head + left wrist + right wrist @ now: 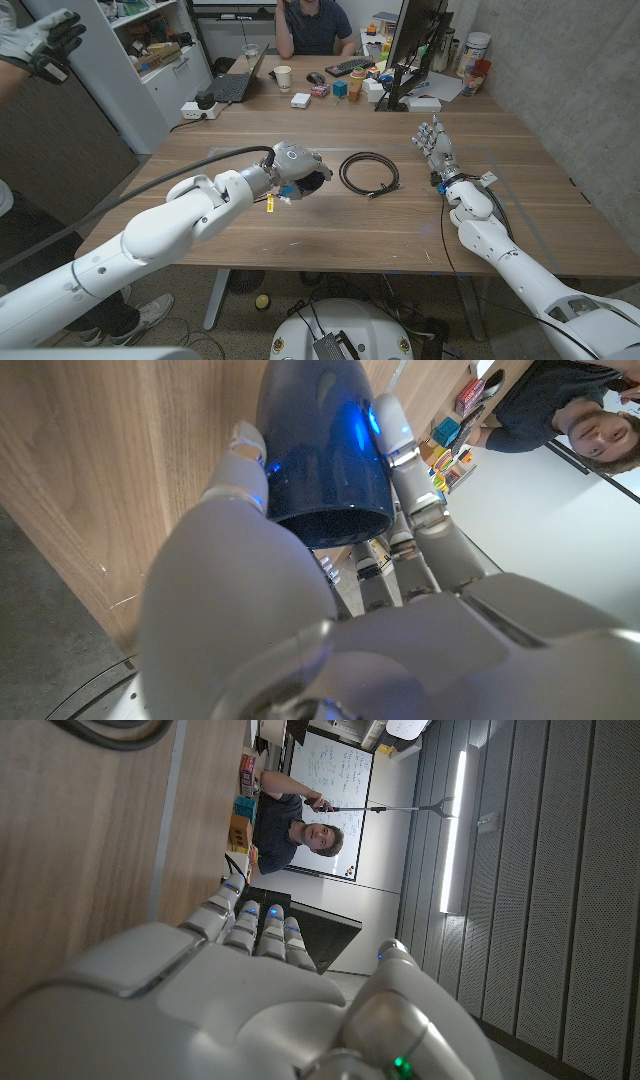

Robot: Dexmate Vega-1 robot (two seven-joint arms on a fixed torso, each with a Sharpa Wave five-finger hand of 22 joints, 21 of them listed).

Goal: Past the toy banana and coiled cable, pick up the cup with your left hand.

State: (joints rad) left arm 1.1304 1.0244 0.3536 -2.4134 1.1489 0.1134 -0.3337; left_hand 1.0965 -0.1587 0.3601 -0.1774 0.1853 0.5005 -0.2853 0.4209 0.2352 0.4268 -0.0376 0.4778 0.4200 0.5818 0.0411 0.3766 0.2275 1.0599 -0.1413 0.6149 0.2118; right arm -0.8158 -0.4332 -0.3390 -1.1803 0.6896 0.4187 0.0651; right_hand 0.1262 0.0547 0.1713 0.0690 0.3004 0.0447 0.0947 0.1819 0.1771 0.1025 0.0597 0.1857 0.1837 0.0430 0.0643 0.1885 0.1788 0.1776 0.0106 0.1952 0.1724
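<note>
Gripping the dark blue cup (325, 455), the left robot hand (296, 172) hovers above the table (330, 230).

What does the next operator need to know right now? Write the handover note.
Left hand: grips the dark blue cup, fingers wrapped around it, above the table.
Right hand: holds nothing, fingers apart and pointing up, at the table's right side.
Coiled cable: on the table just right of the left hand.
Done: cup grasped. It is clear of the table.
Left: lift or hold steady.
</note>
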